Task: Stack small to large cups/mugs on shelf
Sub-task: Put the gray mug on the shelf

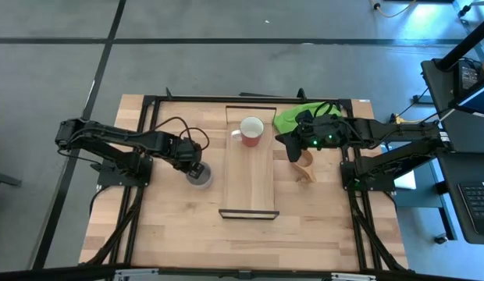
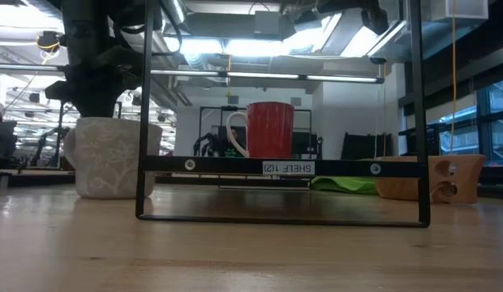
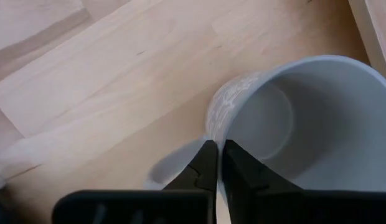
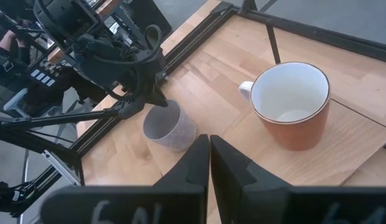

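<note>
The grey mug (image 1: 201, 177) stands on the table left of the shelf (image 1: 248, 183); it also shows in the low view (image 2: 109, 158). My left gripper (image 1: 197, 167) is shut on it from above. The red mug (image 1: 251, 131) stands upright on the far end of the shelf, and shows in the low view (image 2: 269, 130) and the right wrist view (image 4: 292, 106). The tan wooden cup (image 1: 304, 167) rests on the table right of the shelf. My right gripper (image 4: 209, 149) is shut and empty, held above the table between the red mug and the tan cup. My left gripper pinches the grey mug's wall at the rim (image 3: 219, 138), beside the handle (image 3: 168, 168). One finger is inside the mug and one outside. The fingers come from above, pointing down. The mug is upright with its base at the table top (image 2: 109, 195).
A bright green cloth (image 1: 293, 119) lies at the far right, behind my right gripper. The shelf's black end frame (image 2: 280, 166) stands above the table on thin legs. Bare tabletop (image 1: 250, 242) lies toward the near edge.
</note>
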You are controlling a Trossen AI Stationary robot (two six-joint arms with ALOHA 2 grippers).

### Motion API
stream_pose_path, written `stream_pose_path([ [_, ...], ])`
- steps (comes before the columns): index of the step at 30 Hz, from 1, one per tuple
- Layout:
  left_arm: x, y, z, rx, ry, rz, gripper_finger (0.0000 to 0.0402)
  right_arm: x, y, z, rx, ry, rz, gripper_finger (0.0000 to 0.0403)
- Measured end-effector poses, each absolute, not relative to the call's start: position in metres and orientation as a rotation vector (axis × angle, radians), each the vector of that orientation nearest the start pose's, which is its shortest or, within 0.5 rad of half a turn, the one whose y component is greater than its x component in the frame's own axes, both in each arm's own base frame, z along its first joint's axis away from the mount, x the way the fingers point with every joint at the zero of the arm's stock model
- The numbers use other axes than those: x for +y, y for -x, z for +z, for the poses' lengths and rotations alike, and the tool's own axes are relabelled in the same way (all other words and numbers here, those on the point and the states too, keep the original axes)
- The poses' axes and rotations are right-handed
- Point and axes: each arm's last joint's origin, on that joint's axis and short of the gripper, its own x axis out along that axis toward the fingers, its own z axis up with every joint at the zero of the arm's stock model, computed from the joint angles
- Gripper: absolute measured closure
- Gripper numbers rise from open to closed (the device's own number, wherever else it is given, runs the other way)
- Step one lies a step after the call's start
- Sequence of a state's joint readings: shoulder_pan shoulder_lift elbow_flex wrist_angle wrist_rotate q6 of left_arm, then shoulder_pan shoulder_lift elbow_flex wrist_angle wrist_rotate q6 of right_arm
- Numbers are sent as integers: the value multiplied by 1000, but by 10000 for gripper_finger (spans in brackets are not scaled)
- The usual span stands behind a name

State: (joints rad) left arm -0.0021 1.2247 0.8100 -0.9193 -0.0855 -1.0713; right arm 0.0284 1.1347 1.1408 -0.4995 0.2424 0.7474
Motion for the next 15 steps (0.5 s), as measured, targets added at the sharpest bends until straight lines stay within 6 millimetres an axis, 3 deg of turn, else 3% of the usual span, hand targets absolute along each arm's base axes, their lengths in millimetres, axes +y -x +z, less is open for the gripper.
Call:
stream_pose_path([
  [15,12,-218,276,1007,873,723,400,0,-235,355,430,-682,-407,386],
])
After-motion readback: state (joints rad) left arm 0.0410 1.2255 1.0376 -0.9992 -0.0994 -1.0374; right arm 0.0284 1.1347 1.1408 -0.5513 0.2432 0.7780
